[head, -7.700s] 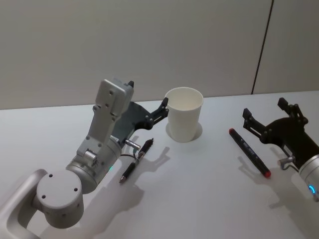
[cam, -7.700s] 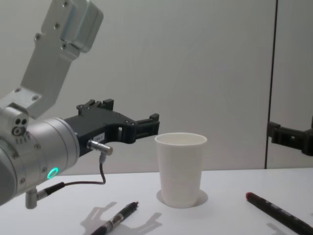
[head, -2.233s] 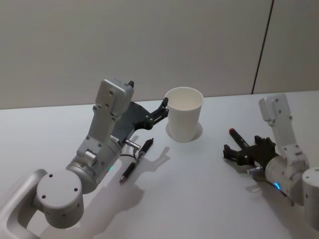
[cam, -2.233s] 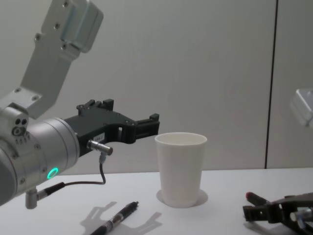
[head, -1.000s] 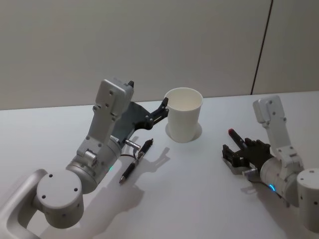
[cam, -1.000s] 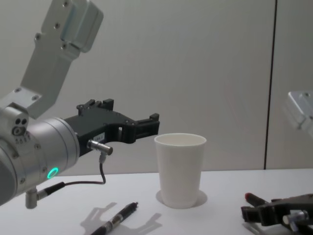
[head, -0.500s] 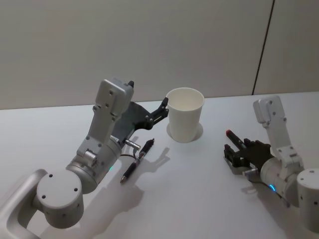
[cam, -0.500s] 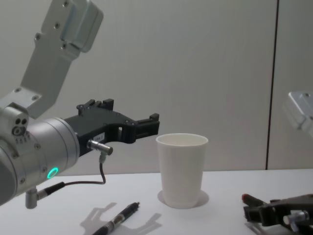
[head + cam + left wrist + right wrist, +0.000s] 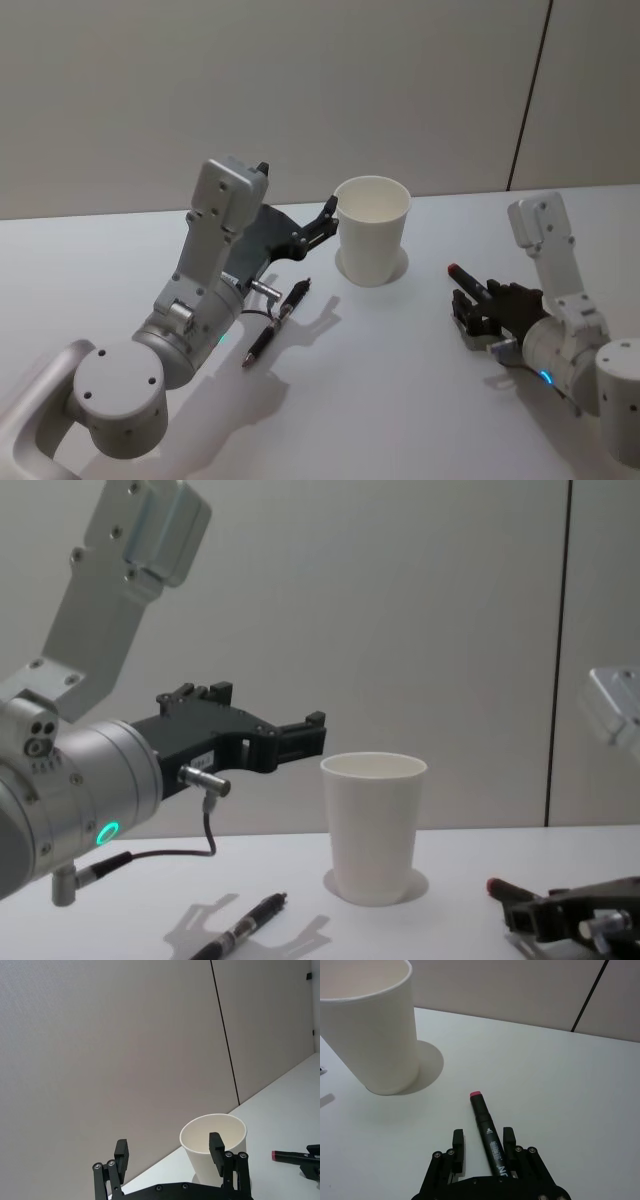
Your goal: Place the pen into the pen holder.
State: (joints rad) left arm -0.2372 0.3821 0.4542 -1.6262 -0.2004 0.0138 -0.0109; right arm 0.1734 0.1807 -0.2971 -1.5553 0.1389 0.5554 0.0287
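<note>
Our arms are silver-grey, with rounded joint housings and boxy pale links dotted with small screws. On the left arm (image 9: 205,260) a green ring light (image 9: 105,832) glows, and a thin dark cable (image 9: 170,855) runs from a metal plug. The right arm (image 9: 560,280) bears a small blue light (image 9: 545,378). Our left gripper (image 9: 169,1145) and right gripper (image 9: 483,1135) are matt black, with slim jaws on screwed links.

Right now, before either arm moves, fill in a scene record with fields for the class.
Pen holder: white paper cup, upright.
Marker: black, red-capped, outside the cup, to its right.
Right gripper: open, low, straddling the marker.
Left gripper: open, hovering left of the cup.
Black pen: lying below the left gripper, untouched.
</note>
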